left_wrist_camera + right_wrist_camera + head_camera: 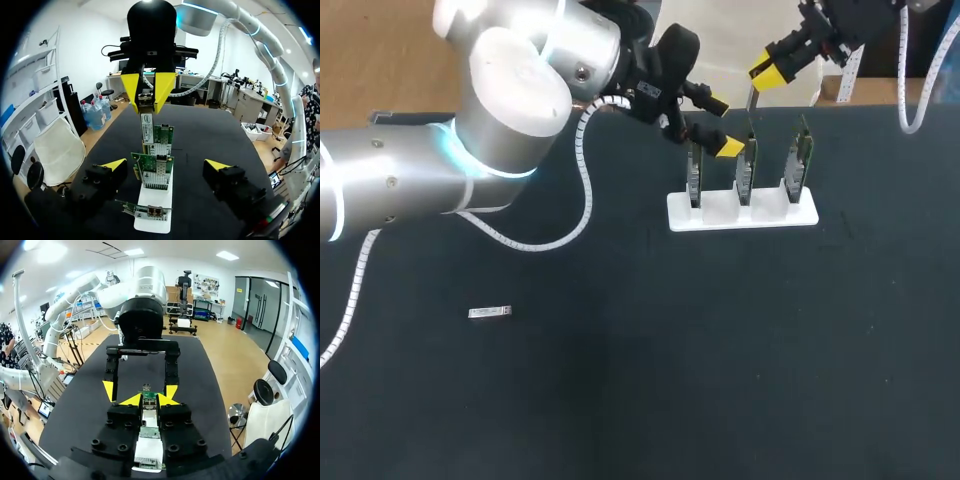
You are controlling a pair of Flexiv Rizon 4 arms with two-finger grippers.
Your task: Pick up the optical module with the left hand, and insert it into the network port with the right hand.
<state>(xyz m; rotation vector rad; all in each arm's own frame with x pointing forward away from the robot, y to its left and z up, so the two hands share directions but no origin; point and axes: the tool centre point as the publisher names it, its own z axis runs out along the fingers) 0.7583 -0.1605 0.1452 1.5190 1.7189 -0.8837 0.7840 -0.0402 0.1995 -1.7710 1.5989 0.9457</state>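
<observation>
My right gripper (767, 68) hangs over the white stand (720, 222), shut on a slim silver optical module (750, 100) that points down. In the head view the module is just above the middle of three upright green network cards (746, 170). The left wrist view shows that gripper (148, 92) from the front with the module (146, 125) in its yellow tips. In the right wrist view the module (148, 417) sits between my right gripper (149, 400) fingers. My left gripper (724, 125) stands open beside the left end of the stand, straddling the card row (156, 172).
A second silver module (490, 313) lies flat on the black table (650, 380), far left of the stand. My left arm (510, 110) spans the table's back left. Cable loops hang under it.
</observation>
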